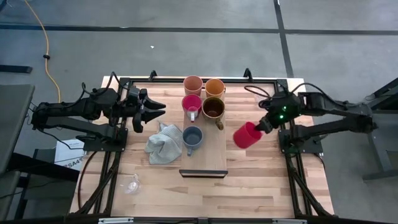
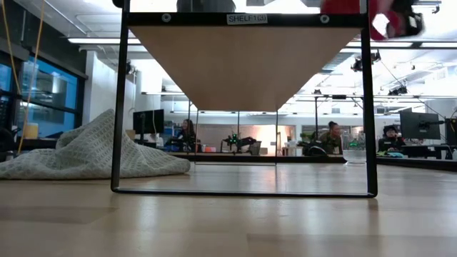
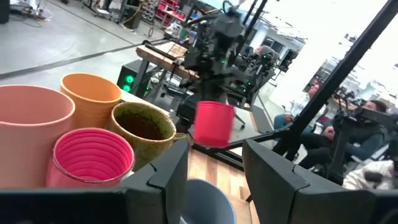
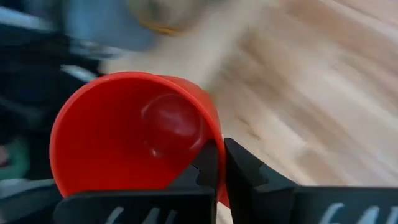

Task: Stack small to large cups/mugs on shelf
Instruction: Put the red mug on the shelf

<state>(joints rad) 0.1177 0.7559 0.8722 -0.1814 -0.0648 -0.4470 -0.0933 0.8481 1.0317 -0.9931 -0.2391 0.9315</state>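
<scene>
A red cup [image 1: 247, 135] is in my right gripper [image 1: 262, 126], in the air just right of the shelf [image 1: 205, 163]. It also shows in the low view [image 2: 348, 6] and the left wrist view [image 3: 214, 123]. On the shelf stand a peach cup [image 1: 193, 84], an orange cup [image 1: 214, 87], a pink cup [image 1: 191, 103], a brown mug [image 1: 213, 109] and a blue-grey mug [image 1: 193, 137]. A clear glass [image 1: 132, 185] lies on the table at the near left. My left gripper [image 1: 152, 111] is open and empty, left of the shelf. My right gripper [image 4: 219, 152] pinches the red cup's wall at its rim [image 4: 216, 134], one finger inside the cup and one outside. The fingers come slanting from the table's right. The cup is lifted clear and tipped on its side, its base pointing toward the shelf.
A grey cloth [image 1: 163, 143] lies crumpled on the table against the shelf's left side; it also shows in the low view [image 2: 86, 153]. The shelf stands on a black frame [image 2: 120, 107]. Bare board lies near the shelf's near end. People sit in the room beyond.
</scene>
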